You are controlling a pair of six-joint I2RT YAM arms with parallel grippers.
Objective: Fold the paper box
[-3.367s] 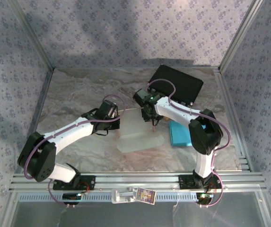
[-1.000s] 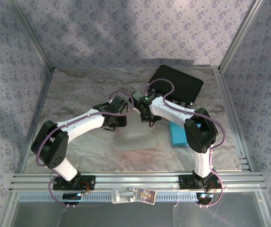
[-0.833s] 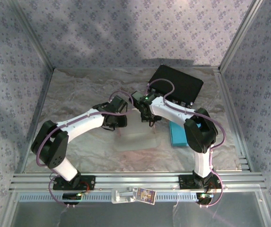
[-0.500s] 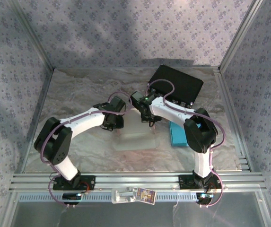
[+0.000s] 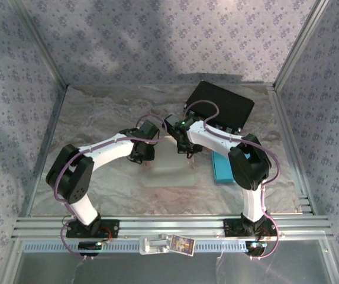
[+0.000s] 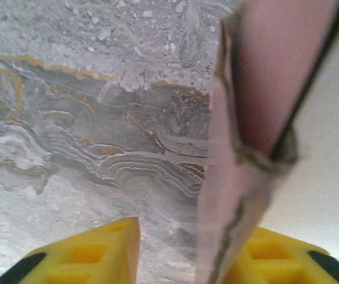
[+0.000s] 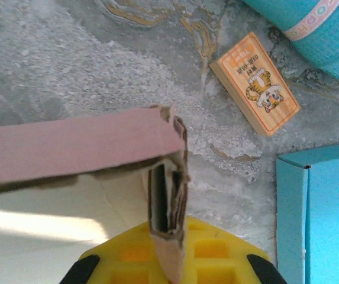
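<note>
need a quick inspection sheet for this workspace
surface: grey marbled table top
job's things: paper box mid-table, partly folded, walls raised
clutter: black case at the back, teal box, tiger card pack
grippers: left gripper open astride a box wall; right gripper shut on a box wall
cables: purple cables looped along both arms
surroundings: patterned cloth walls, metal rails at the near edge
</note>
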